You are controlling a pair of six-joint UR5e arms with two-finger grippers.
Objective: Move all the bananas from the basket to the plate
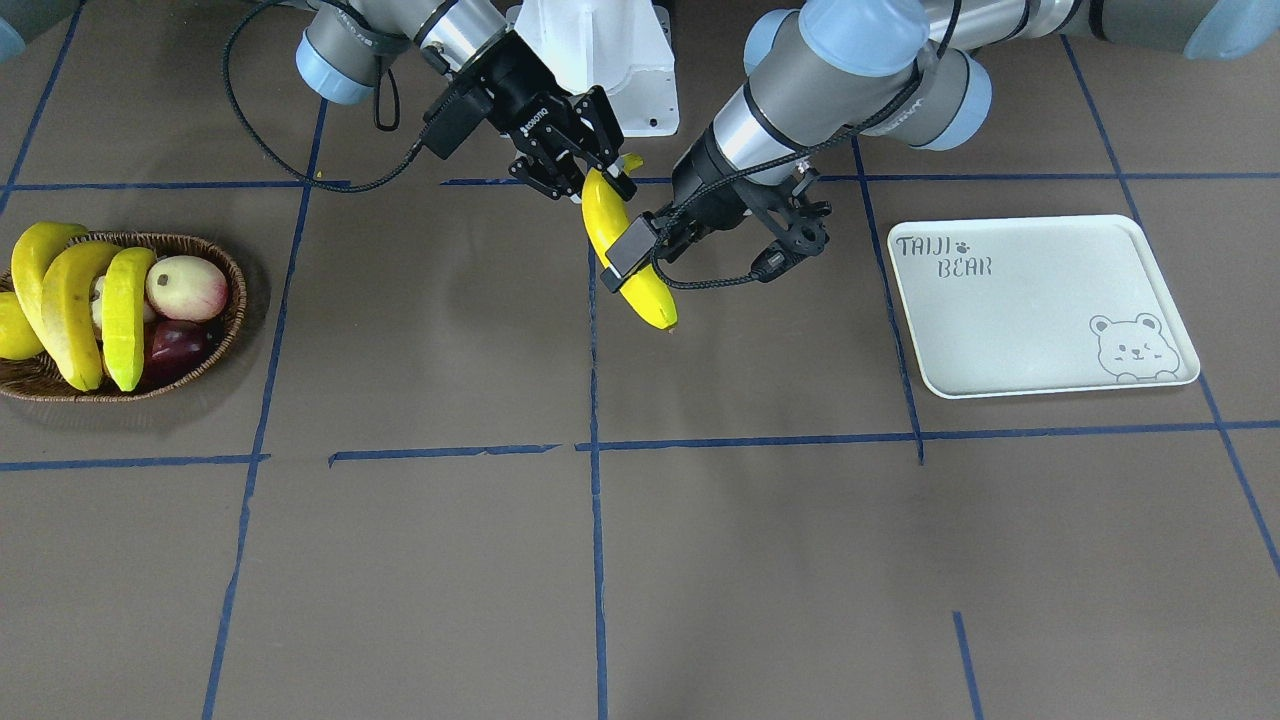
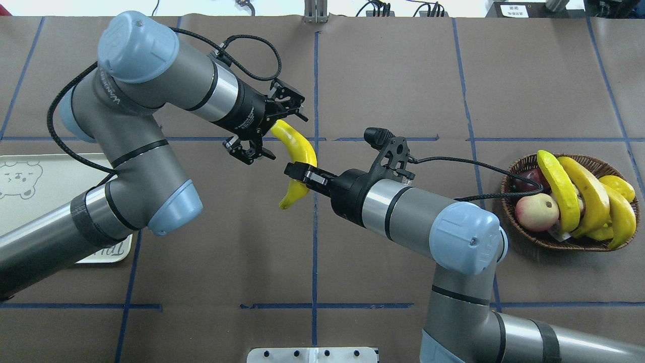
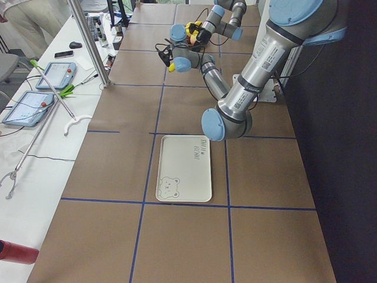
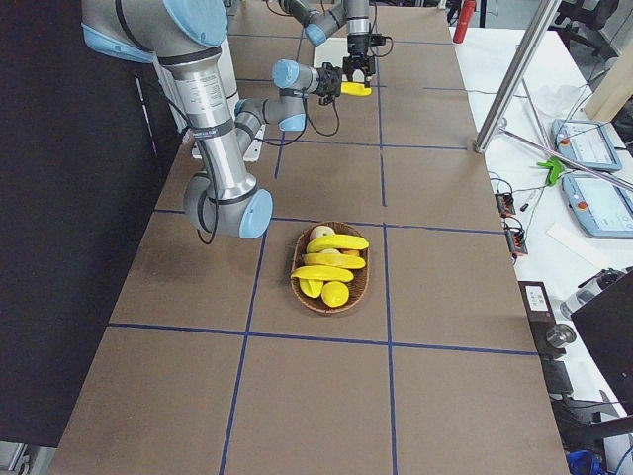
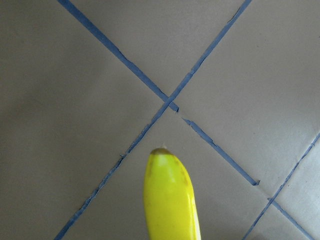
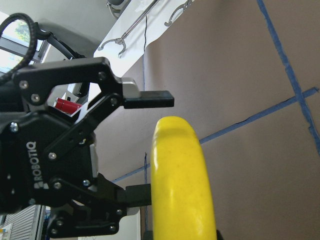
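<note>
My right gripper (image 2: 298, 172) is shut on a yellow banana (image 1: 640, 285) and holds it in the air over the table's middle. My left gripper (image 2: 269, 126) stands open, one finger on each side of that banana's far end; the right wrist view shows its fingers (image 6: 150, 98) spread apart. Several more bananas (image 1: 70, 300) lie in the brown wicker basket (image 1: 236, 292) on the robot's right, beside a peach (image 1: 185, 288) and a dark red fruit (image 1: 175, 345). The cream plate (image 1: 1040, 300) lies bare on the robot's left and is partly under the left arm in the overhead view.
The white robot base (image 1: 600, 60) stands at the near edge, behind both grippers. Blue tape lines (image 1: 595, 500) cross the brown table. A side table (image 3: 56, 73) with tablets runs along the far edge.
</note>
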